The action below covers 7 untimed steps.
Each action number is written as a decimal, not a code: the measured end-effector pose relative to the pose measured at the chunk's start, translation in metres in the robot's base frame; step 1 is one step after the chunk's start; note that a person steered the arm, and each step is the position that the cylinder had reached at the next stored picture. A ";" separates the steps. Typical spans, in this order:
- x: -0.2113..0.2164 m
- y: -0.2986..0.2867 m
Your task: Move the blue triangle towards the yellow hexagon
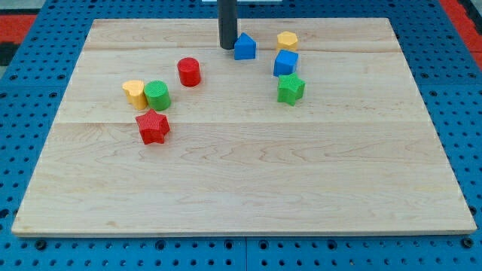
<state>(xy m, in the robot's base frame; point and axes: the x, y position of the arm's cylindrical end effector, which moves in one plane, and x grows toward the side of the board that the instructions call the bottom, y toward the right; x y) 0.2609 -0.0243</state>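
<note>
The blue triangle [244,47] sits near the view's top, a little right of centre. The yellow hexagon [287,41] lies to its right, with a gap between them. My tip [227,47] rests on the board right against the blue triangle's left side. The dark rod rises from it out of the view's top.
A blue cube [285,63] and a green star [290,88] sit below the yellow hexagon. A red cylinder [188,71], a yellow heart [134,92], a green cylinder [157,95] and a red star [153,126] lie to the view's left. The wooden board [241,188] ends on blue pegboard.
</note>
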 end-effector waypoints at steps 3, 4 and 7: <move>0.000 0.014; 0.000 0.015; 0.020 -0.020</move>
